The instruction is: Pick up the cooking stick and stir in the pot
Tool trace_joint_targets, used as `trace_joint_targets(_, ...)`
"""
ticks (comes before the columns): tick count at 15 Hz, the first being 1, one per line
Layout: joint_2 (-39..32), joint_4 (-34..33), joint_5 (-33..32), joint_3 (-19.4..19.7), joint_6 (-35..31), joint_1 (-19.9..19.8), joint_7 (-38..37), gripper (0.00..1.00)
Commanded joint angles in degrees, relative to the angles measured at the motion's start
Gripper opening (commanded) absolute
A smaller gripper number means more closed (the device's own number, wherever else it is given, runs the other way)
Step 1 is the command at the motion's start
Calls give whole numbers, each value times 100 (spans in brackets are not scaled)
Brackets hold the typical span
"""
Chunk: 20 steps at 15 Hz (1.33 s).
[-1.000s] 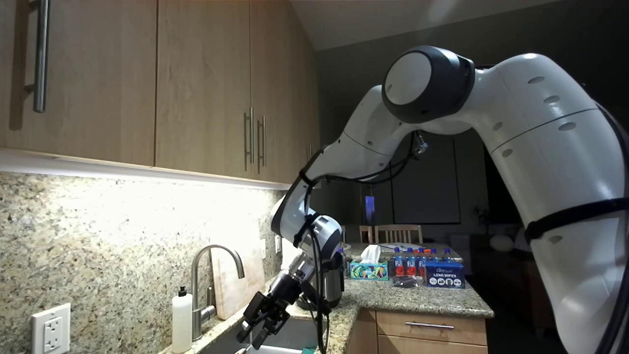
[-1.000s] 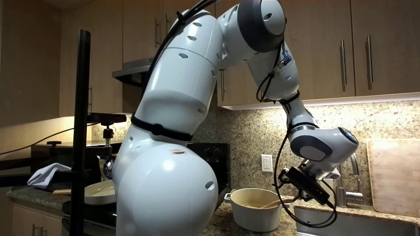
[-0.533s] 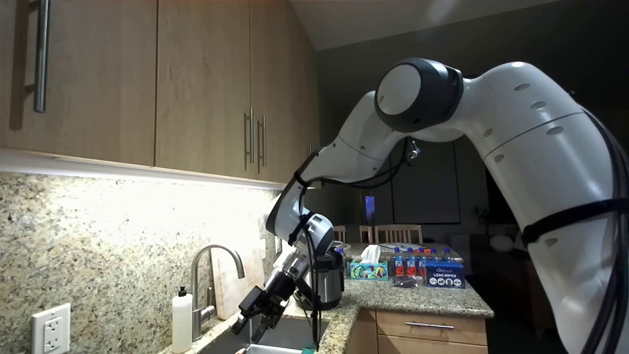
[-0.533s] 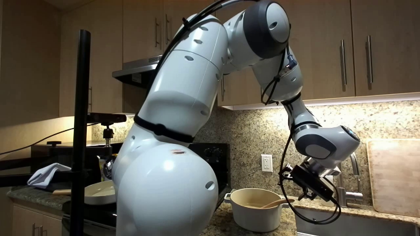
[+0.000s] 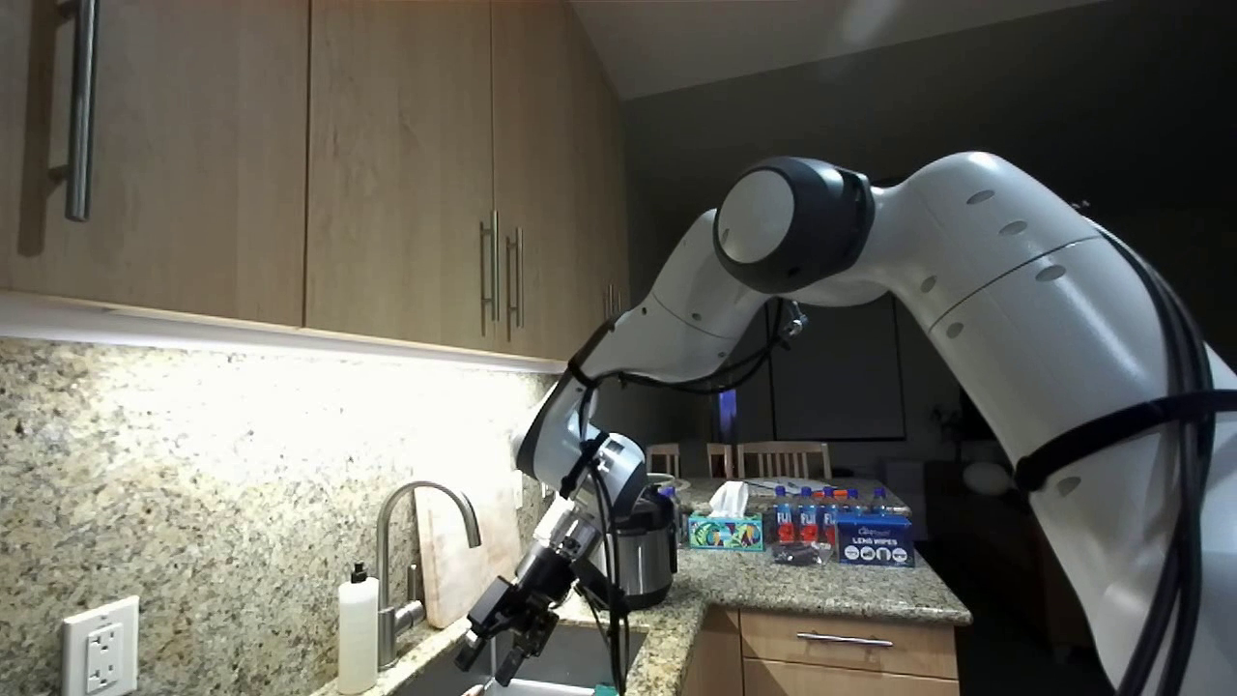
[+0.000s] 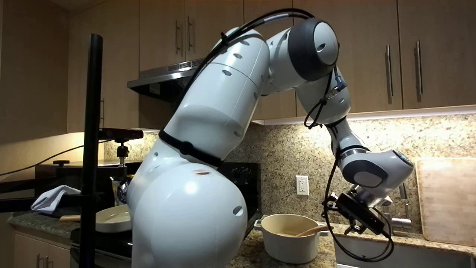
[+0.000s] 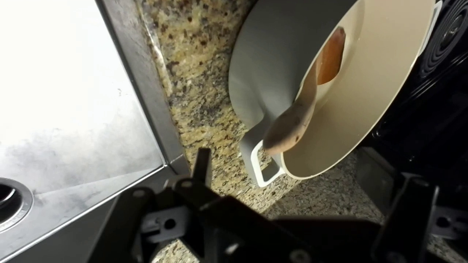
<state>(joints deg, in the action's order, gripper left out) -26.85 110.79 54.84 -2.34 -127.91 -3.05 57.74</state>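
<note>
Preparation to grasp the cooking stick (image 7: 289,128), which leans in the pot (image 7: 270,54), handle across the rim.
The gripper (image 5: 485,670) hangs near the stick but apart from it, fingers (image 7: 202,166) spread wide, holding nothing. The step appears to be the reach, best done with fingers set astride the stick's end, clear of the pot's side handle (image 7: 255,164), and closed squarely before stirring.

"So where's everything sitting?"

"The pot (image 6: 290,246) is on the worktop (image 6: 327,251), stove (image 6: 253,193) to its left, sink (image 6: 420,254) to its right in an exterior view."

"And the cooking stick (image 6: 310,231)?"

"In the pot, upper end poking out on the sink side. Cutting board (image 6: 448,201) stands behind the sink."
</note>
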Motion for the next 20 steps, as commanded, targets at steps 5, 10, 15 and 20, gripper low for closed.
trace_joint_targets(5,-470,-579,-405,-101,23,8,-179,100)
trace_joint_targets(10,-643,-781,-635,-212,118,11,-197,100)
trace_joint_targets(15,-676,-744,-852,-286,149,-48,-138,100)
trace_joint_targets(20,-744,-787,-1080,-332,215,-61,-131,100)
